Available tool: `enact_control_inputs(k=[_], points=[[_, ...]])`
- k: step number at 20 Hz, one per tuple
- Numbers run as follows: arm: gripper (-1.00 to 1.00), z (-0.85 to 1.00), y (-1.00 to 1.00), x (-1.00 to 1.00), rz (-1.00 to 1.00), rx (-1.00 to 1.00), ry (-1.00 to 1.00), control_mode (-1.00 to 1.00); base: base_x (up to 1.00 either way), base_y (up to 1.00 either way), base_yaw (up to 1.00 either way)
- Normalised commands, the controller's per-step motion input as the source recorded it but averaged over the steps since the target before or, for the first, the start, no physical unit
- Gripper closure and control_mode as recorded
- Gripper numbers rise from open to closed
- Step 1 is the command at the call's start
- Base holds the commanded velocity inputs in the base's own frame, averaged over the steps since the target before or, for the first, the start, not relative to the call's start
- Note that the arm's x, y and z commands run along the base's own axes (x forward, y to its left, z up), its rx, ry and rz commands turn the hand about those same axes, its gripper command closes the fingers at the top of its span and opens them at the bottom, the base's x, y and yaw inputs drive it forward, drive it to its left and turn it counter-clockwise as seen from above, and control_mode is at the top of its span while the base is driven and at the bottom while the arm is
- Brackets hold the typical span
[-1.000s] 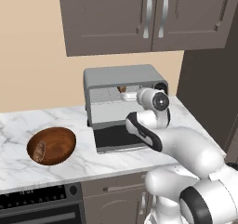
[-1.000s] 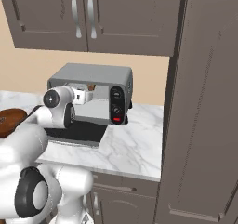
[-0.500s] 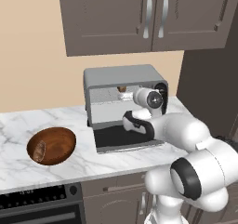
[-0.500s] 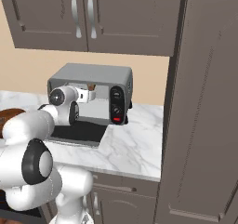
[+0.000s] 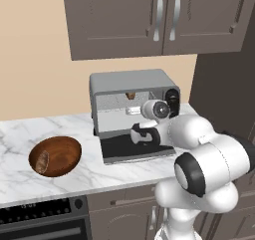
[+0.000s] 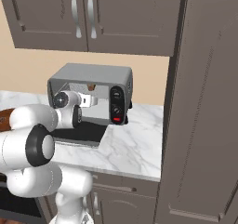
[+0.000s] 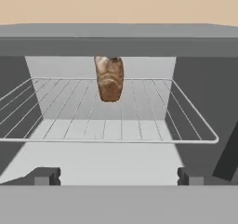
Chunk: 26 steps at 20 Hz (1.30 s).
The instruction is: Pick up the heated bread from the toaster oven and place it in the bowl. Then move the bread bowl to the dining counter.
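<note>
A white marble worktop (image 5: 30, 177) under dark cabinets carries the toaster oven (image 5: 130, 104), its glass door dropped flat. The heated bread (image 7: 109, 77) sits on the wire rack (image 7: 116, 121) toward the back, untouched. The gripper (image 7: 116, 176) faces the mouth with jaws spread wide, holding nothing. The bowl (image 5: 56, 155) waits left of the oven. Grasping, dropping into the bowl and carrying all remain.

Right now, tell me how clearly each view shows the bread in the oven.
Hand view: heated bread large, centred, slightly soft on the wire rack. Left base view: tiny brown speck inside the toaster oven. Right base view: small and dim.
</note>
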Motion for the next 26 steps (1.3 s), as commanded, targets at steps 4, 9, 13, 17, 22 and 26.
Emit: enact_control_inputs(k=[4, 9, 13, 17, 22, 26], points=[[-1.00, -0.15, 0.00, 0.01, 0.00, -0.06, 0.16, -1.00, 0.00, 0.00, 0.00], [-1.00, 0.05, 0.00, -0.08, 0.00, -0.01, -0.02, -1.00, 0.00, 0.00, 0.00], [-1.00, 0.18, 0.00, -0.10, 0.00, 0.00, -0.14, -1.00, 0.00, 0.00, 0.00], [-1.00, 0.00, 0.00, 0.00, 0.00, 0.00, -0.03, -1.00, 0.00, 0.00, 0.00], [-1.00, 0.00, 0.00, 0.14, 0.00, 0.00, -0.01, -1.00, 0.00, 0.00, 0.00], [-1.00, 0.18, 0.00, 0.09, 0.00, 0.00, -0.08, -1.00, 0.00, 0.00, 0.00]])
